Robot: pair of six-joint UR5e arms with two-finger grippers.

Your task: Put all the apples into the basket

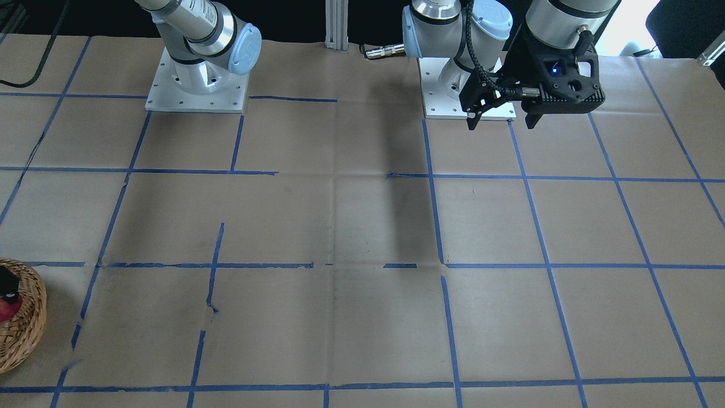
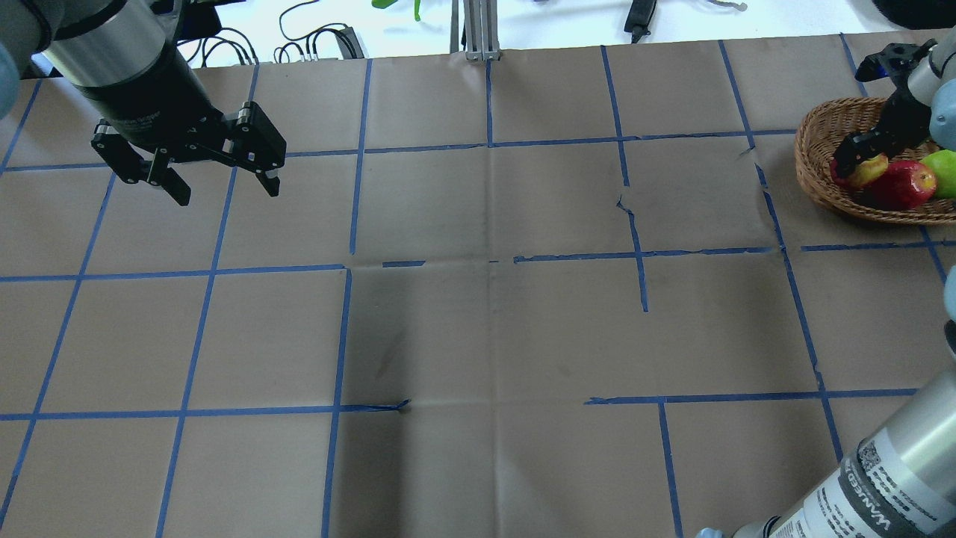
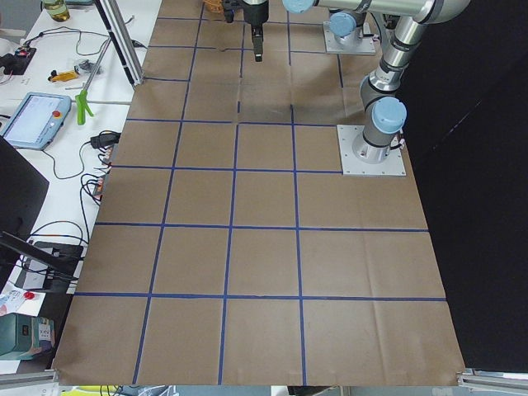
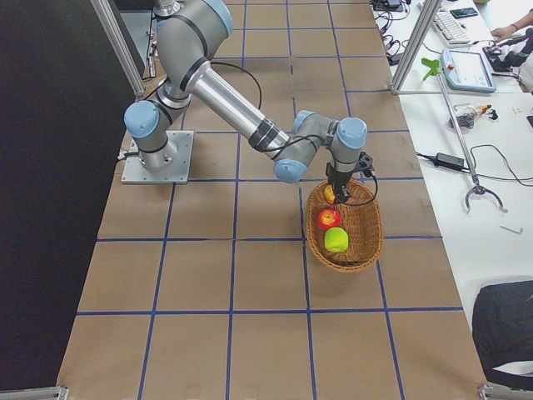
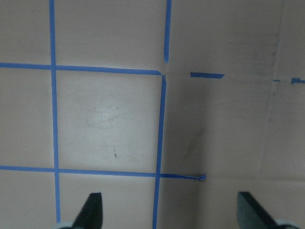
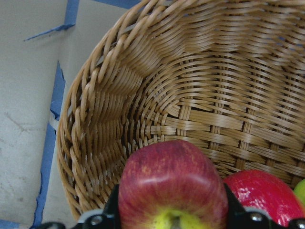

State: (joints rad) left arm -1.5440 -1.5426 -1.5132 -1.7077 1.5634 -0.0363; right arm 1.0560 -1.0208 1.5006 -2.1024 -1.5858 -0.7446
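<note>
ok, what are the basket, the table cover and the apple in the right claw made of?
Basket: woven wicker or rattan by the look, light brown, slight sheen; interlaced strands show. Table cover: matte brown paper, seemingly; creases and small tears, blue tape lines. Apple in the right claw: glossy red-yellow skin; real or plastic, cannot tell.

We see the left gripper point(image 1: 502, 122) hanging, jaws apart. Well away from it, the basket point(image 1: 28, 331) holds something red, perhaps an apple point(image 1: 8, 310).

We found a robotics laboratory. The table point(image 3: 371, 264) carried brown paper point(image 3: 264, 264) gridded with blue tape point(image 5: 53, 119); a teach pendant point(image 3: 35, 118) and loose cables point(image 2: 302, 46) lay alongside.
</note>
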